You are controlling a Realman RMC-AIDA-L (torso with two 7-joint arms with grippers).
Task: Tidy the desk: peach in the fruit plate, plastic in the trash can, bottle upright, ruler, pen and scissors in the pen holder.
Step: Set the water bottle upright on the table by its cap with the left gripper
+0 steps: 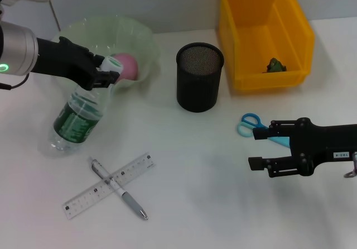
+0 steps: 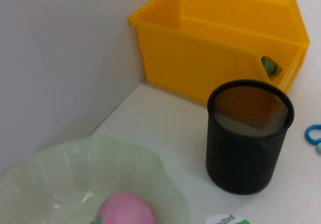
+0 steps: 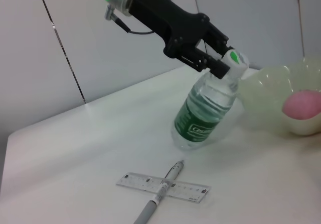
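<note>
Near the tabletop's far left corner, the left hand (image 1: 106,73) pinches the tilted water bottle (image 1: 77,118); peach (image 1: 125,66) plated, plastic (image 1: 274,65) binned; ruler (image 1: 108,185), pen (image 1: 119,188), scissors (image 1: 249,124) remain; right hand (image 1: 258,147) is spread.

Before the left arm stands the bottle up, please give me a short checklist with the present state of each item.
1. Left gripper jaws closed on the bottle neck: ok.
2. Bottle upright: not ok, tilted, base on the table.
3. Cap on: ok.
4. Fruit plate apart from the bottle: cannot tell, very close.
5. Pen and ruler away from the base: ok.
6. Right gripper out of the way, beside the scissors: ok.
</note>
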